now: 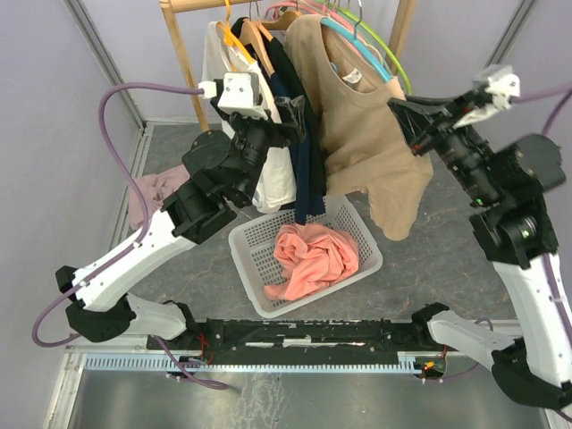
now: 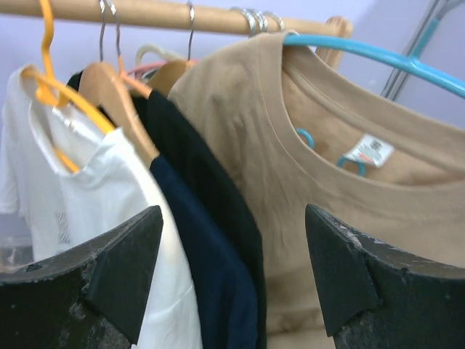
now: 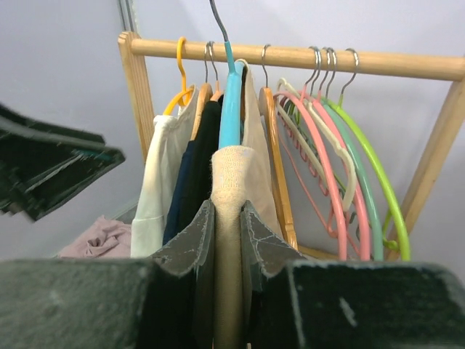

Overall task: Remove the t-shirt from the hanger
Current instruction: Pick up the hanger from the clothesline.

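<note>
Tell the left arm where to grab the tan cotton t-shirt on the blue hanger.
Grip the tan cotton t-shirt at its free shoulder beside the collar, left gripper coming from the front. That cloth drapes over the blue plastic hanger facing it; the right gripper pinches the other side.

Left hand point(image 2: 232, 211), jaws wide apart: the gap straight ahead is filled by the navy shirt point(image 2: 211, 240) and tan t-shirt point(image 2: 312, 167), hanging close together — no clear lane in. White shirt point(image 2: 94, 189) crowds its left finger. Above the hand, wooden rail point(image 2: 182, 14) and blue hanger point(image 2: 378, 51) cap the way up. Right hand point(image 3: 227, 211) is pinched on the tan fabric, blue hanger right ahead of it. To its left, packed shirts; to its right, bare hangers point(image 3: 336, 174) with open slots between, then the rack post point(image 3: 436, 160). Below both hands — basket point(image 1: 250, 255) holding a pink garment point(image 1: 313, 255); bare counter point(image 1: 429, 268) under the right hand.
</note>
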`<state>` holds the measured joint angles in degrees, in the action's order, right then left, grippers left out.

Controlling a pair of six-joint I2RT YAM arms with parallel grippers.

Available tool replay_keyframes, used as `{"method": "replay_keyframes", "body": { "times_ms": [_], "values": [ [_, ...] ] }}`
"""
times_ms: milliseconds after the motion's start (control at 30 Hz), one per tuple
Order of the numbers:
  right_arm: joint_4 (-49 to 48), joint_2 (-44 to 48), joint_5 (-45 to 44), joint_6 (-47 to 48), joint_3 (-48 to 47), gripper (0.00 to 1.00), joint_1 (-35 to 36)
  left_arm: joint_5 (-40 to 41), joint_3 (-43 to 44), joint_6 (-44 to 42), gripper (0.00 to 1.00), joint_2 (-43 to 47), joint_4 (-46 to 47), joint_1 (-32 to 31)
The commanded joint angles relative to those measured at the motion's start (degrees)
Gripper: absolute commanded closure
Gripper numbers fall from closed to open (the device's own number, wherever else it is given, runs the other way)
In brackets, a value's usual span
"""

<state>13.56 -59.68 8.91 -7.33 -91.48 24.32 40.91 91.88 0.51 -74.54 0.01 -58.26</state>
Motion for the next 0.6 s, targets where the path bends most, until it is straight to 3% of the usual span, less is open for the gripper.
{"method": "replay_keyframes", "body": {
  "times_ms": [0, 567],
  "values": [
    [-7.43, 6.82, -0.91, 0.99, 0.96, 0.99, -0.07, -2.28, 7.53, -5.09, 0.14, -4.34, 3.34, 0.09],
    [-6.44, 14.61, 1.99, -2.92, 6.71, 0.99, -0.09, -7.25, 24.76, -6.13, 0.14, -18.53, 6.0, 2.02]
  ]
}}
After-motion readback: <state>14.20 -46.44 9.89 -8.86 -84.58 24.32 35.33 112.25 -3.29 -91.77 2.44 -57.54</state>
